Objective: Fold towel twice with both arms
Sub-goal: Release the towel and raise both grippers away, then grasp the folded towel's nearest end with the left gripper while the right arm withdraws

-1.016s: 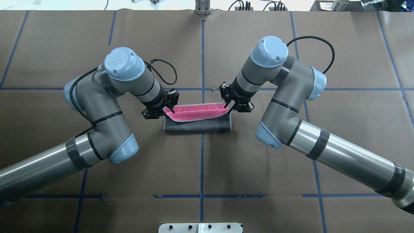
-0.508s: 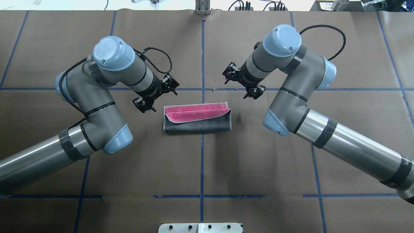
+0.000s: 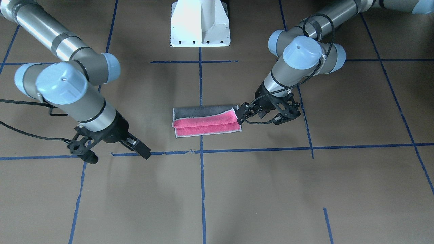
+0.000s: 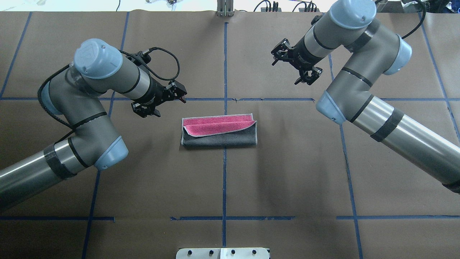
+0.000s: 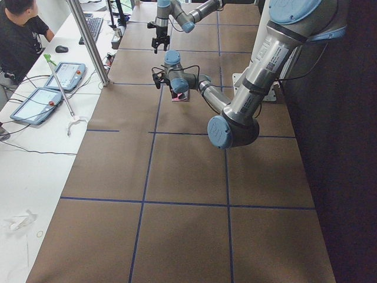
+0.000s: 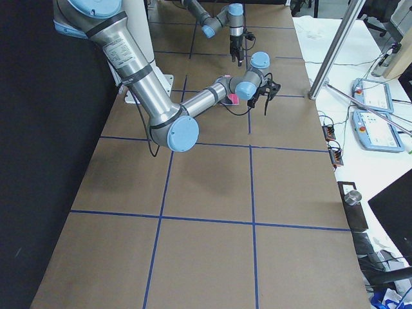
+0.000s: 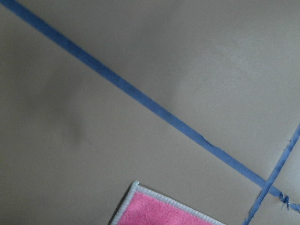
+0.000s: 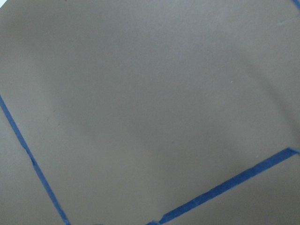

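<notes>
Folded towel [image 4: 219, 138], grey with pink showing, left arm [image 4: 90, 122], right arm [image 4: 363, 86] off it

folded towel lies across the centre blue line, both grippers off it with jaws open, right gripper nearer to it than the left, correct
No: the left gripper is nearer the towel; the right gripper hangs farther off, as the overhead exterior view shows. The rest holds.

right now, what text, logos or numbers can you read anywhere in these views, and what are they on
"UR": faint embossed logo on the left arm, on its blue joint cap.
Printed strip on the left arm's tube, exterior left view: too small to read.
Printed strip on the right arm, on its tube: too small to read.
The towel and the table show none.
</notes>
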